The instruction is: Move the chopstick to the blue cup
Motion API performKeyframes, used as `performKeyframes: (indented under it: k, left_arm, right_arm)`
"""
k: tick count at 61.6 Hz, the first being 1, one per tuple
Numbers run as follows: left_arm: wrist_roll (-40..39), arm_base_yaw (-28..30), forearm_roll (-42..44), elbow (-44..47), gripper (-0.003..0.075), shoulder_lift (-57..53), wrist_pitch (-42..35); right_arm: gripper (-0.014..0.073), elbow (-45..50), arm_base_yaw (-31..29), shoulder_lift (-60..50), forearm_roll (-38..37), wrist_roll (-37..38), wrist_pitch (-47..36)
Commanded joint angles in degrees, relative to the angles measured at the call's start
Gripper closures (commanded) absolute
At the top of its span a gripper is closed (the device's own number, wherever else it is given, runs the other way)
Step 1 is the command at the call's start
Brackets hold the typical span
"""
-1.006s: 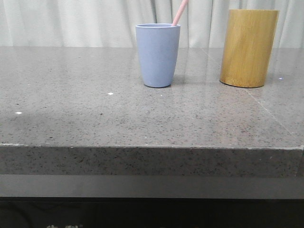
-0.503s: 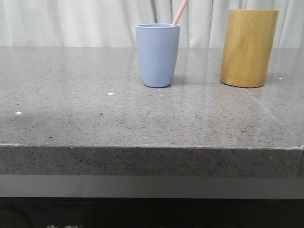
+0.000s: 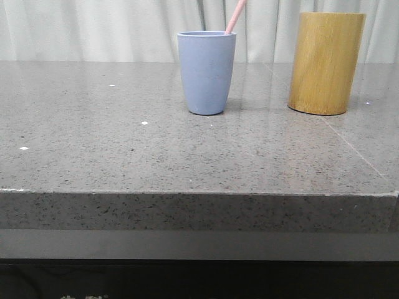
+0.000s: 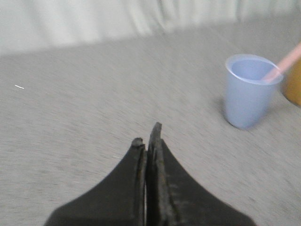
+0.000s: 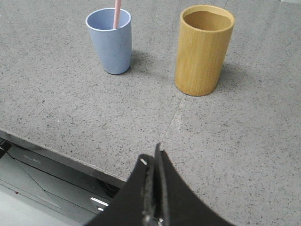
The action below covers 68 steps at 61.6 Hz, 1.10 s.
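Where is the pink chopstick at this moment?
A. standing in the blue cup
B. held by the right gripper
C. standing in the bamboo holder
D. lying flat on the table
A: the chopstick leans out of the blue cup, and the bamboo holder looks empty.

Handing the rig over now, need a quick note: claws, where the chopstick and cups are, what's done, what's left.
Left claw: shut, empty, above bare table, off to the side of the cups.
Right claw: shut, empty, near the table's front edge, back from both cups.
Chopstick: standing in the blue cup, leaning on its rim, top end sticking out above it.
Bamboo holder: upright beside the blue cup, apart from it; what shows of its inside looks empty.
Done: the chopstick is in the blue cup.
Left: nothing for the transfer, as far as I can see; maybe just park the arms.
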Motion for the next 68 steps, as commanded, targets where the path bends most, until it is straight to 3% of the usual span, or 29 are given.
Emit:
performKeyframes:
  k: [1, 16, 30, 68]
  left_arm:
    - [0.1, 3.9, -0.5, 5.9, 0.0739, -7.0, -12.5]
    - [0.0, 11.9, -6.1, 27.7, 0.0739, -27.5, -18.9]
    - [-0.1, 14.1, -10.1, 39.0, 0.0739, -37.4, -24.4]
    - [-0.1, 14.1, -10.1, 39.0, 0.0739, -38.7, -23.8]
  right_arm:
    - [0.0711, -1.3, -0.4, 0.5, 1.1, -0.4, -3.9]
    - [0.0711, -1.3, -0.4, 0.5, 1.1, -0.4, -3.9]
    - [0.0711, -1.3, -0.4, 0.5, 1.1, -0.4, -3.9]
    - [0.0711, -1.3, -0.4, 0.5, 1.1, -0.4, -3.9]
